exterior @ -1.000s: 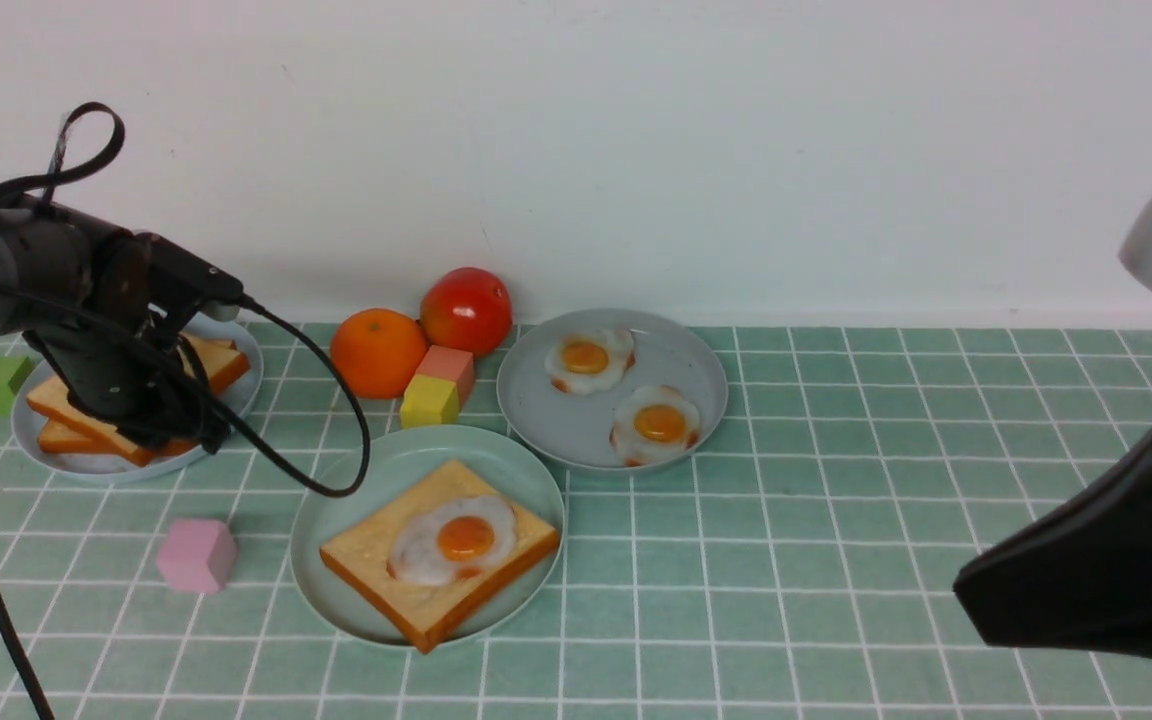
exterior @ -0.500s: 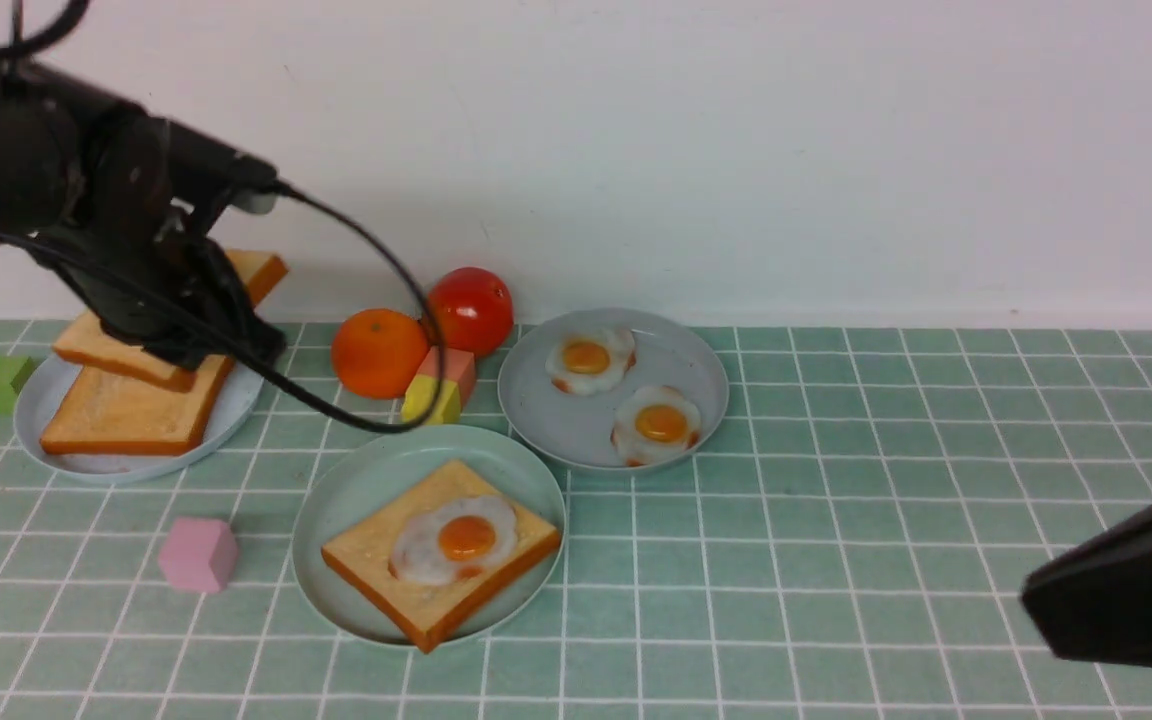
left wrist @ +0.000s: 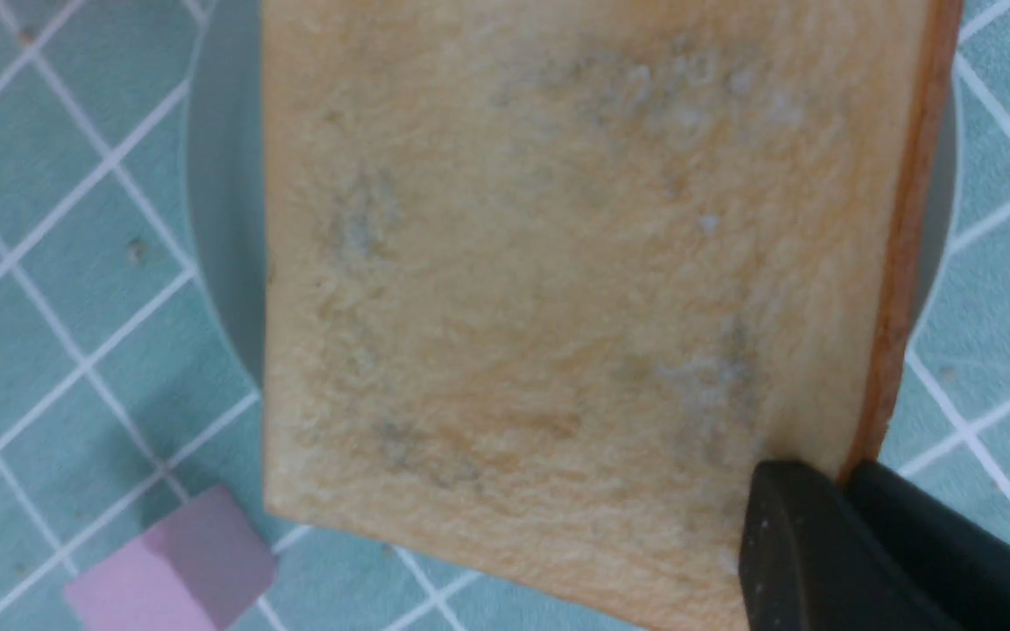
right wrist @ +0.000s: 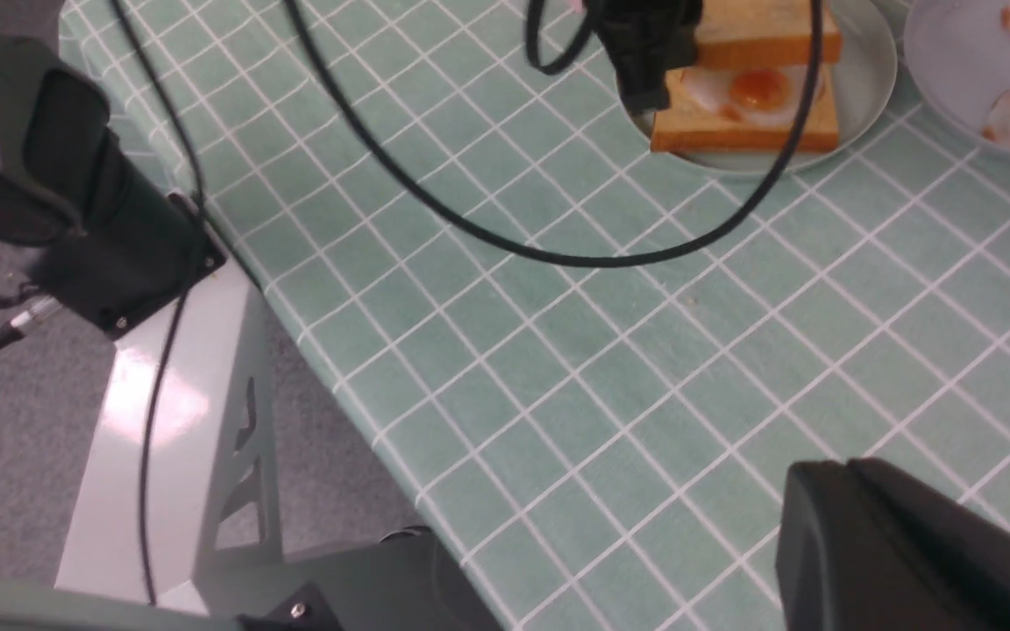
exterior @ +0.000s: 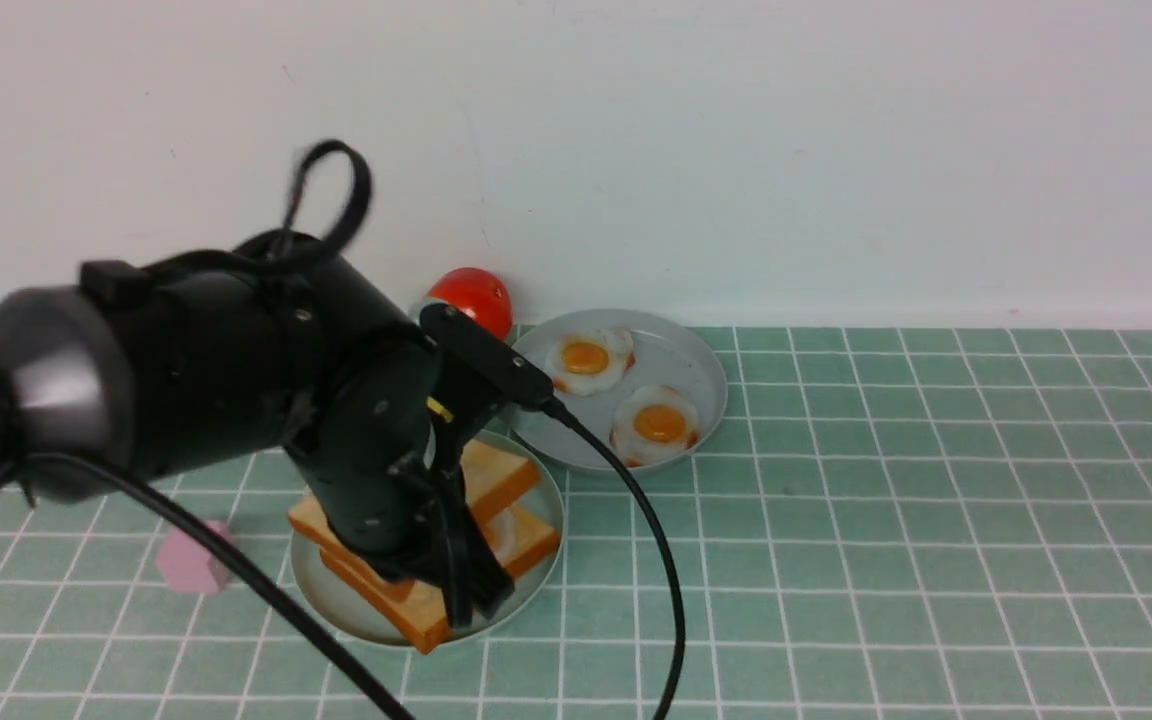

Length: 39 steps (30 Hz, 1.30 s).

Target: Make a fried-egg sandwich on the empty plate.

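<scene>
A tablecloth (exterior: 886, 550) printed in mint-green squares with white grid lines covers the table. The bulky matte-black left arm (exterior: 236, 390) reaches over the round, low-rimmed mint-green plate (exterior: 326, 590). Behind it to the right sits a smooth grey plate (exterior: 686, 350) bearing two spare eggs (exterior: 586, 358). The right gripper (right wrist: 851, 491) hangs well apart, jaws together on nothing. The left gripper (exterior: 461, 595) is clamped on a corner of the upper toast slice (exterior: 496, 475), a square, porous golden slab with an orange-brown crust, held over the lower toast slice (exterior: 416, 615) lying on the mint-green plate. A shiny red tomato (exterior: 471, 295) and a pink cube (exterior: 186, 562) stand nearby. Between the slices lies the glossy white, orange-yolked fried egg (right wrist: 755, 88)
</scene>
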Motion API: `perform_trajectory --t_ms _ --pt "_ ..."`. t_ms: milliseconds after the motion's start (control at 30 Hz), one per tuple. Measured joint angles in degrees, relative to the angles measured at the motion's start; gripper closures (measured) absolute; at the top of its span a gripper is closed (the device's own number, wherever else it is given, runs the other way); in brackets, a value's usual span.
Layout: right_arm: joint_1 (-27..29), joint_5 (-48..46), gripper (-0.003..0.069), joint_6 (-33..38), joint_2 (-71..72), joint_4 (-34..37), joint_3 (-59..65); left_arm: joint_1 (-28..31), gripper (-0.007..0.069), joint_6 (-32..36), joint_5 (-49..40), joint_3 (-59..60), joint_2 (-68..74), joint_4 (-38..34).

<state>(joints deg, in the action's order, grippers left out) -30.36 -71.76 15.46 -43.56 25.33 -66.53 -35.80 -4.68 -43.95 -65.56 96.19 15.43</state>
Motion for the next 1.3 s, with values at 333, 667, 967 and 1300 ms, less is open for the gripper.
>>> perform_trajectory --t_ms 333,667,967,1300 --pt "0.0 -0.9 0.0625 -1.9 1.9 1.5 0.0 0.0 0.0619 0.1 3.5 0.0 3.6 -0.3" --pt "0.0 -0.9 0.062 -2.2 3.9 2.8 0.0 0.0 0.055 0.1 3.7 0.0 5.0 -0.7" --pt "0.0 -0.9 0.0617 -3.7 3.9 2.8 0.0 0.0 0.0332 -0.4 3.6 -0.1 4.3 -4.0" --pt "0.0 -0.9 0.0617 -7.1 4.7 -0.6 0.0 0.0 0.0577 -2.6 2.7 1.6 -19.8 -12.0"
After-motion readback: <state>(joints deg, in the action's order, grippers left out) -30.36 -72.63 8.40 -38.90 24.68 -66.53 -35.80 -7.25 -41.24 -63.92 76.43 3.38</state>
